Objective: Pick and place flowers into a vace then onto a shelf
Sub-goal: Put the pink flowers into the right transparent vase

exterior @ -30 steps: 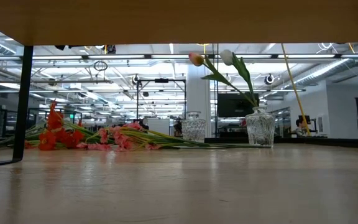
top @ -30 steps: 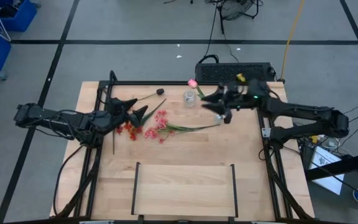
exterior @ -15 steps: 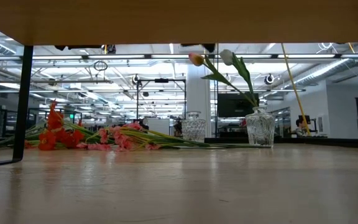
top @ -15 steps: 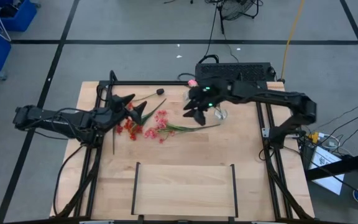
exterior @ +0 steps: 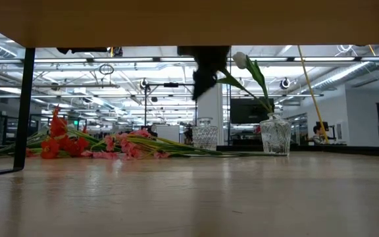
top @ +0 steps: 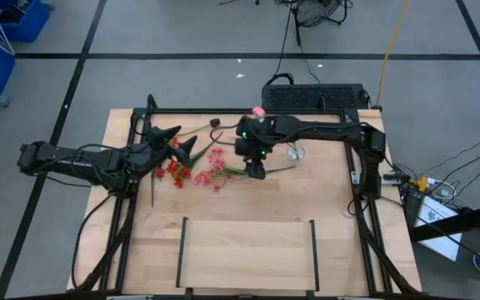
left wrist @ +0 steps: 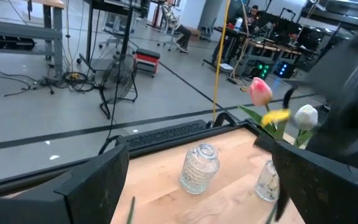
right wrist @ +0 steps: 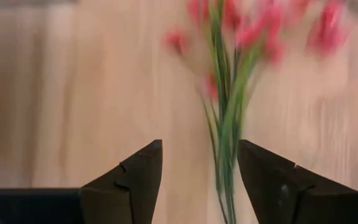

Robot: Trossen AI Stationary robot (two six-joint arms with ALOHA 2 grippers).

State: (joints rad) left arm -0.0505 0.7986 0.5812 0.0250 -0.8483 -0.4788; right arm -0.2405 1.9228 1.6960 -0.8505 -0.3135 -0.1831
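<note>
High view: the light-wood table (top: 140, 242) carries a loose heap of artificial flowers, red and pink sprays on thin green stalks (top: 200, 169), lying left of centre. The right pincer (top: 257, 170) hangs over the stalk ends of that heap, its dark arm reaching in from the table's right edge. The left pincer (top: 183, 147) sits at the heap's left end, fingers spread, nothing between them. Behind the right arm a pink-red tulip bud (top: 258, 112) shows near the table's far edge. The low light-wood shelf with thin black upright rails (top: 247, 254) lies at the near edge, well apart from the flowers.

Low view: a clear cut-glass vase (exterior: 274, 135) stands upright on the table holding a white tulip bud (exterior: 240, 60) on a green stem. A second, smaller clear glass vase (exterior: 205, 135) stands beside it. The sprays lie flat to the left of both. The right arm shows as a dark shape above.

Left wrist view: both glass vases stand on the table, with the pink-red and white tulip buds above the farther one; the dark fingers (left wrist: 98, 183) are wide apart.

Right wrist view: the two dark fingers (right wrist: 129, 180) are spread, the green stalks of the pink sprays showing in the gap between them, not pinched.
</note>
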